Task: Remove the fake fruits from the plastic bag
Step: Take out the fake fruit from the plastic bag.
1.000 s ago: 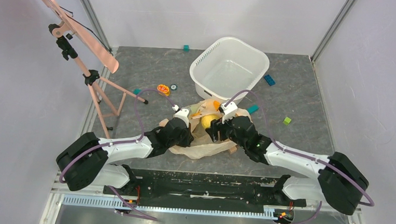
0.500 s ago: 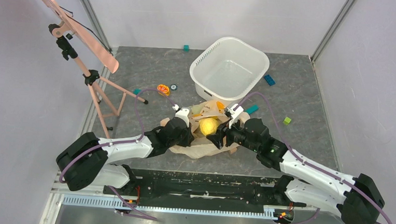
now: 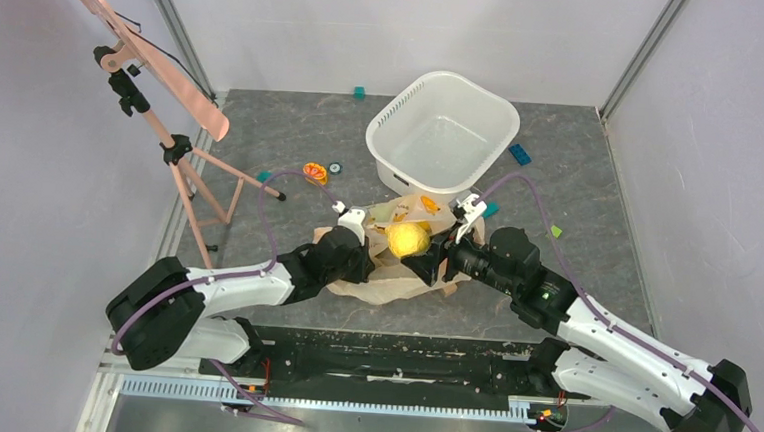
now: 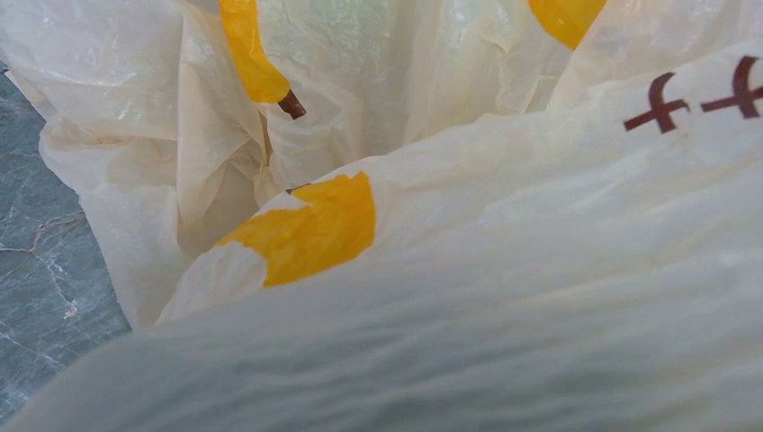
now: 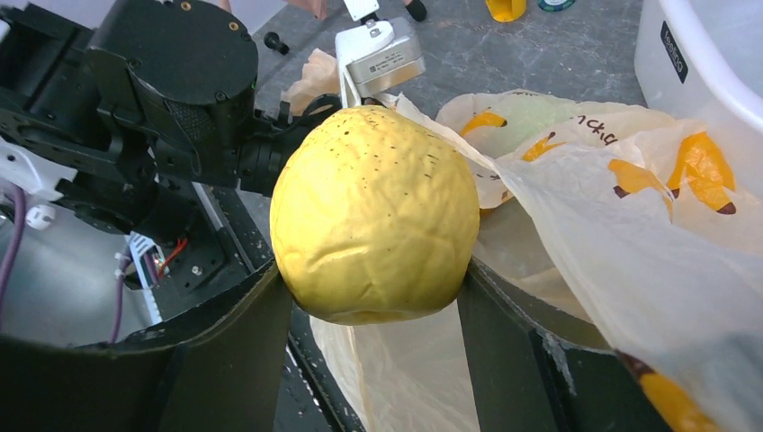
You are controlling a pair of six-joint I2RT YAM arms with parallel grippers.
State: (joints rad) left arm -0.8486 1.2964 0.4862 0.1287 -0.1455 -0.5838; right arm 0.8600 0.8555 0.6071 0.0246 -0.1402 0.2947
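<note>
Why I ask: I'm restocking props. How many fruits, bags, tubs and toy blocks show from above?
Fruit: 1
Bag: 1
Tub: 1
Blocks: 5
Total: 8

**Yellow pear clamped between two fingers**

The right arm's black fingers (image 5: 225, 360) grip the yellow pear (image 5: 376, 216) on both sides, above the crumpled plastic bag (image 5: 612, 234). Left of it sits the left arm's black wrist (image 5: 171, 81). A white tub (image 5: 702, 63) stands on the far desk (image 5: 504, 54).

Lab robot cell: white walls (image 3: 390, 26), aluminium posts (image 3: 174, 23), grey tabletop (image 3: 600, 189).
</note>
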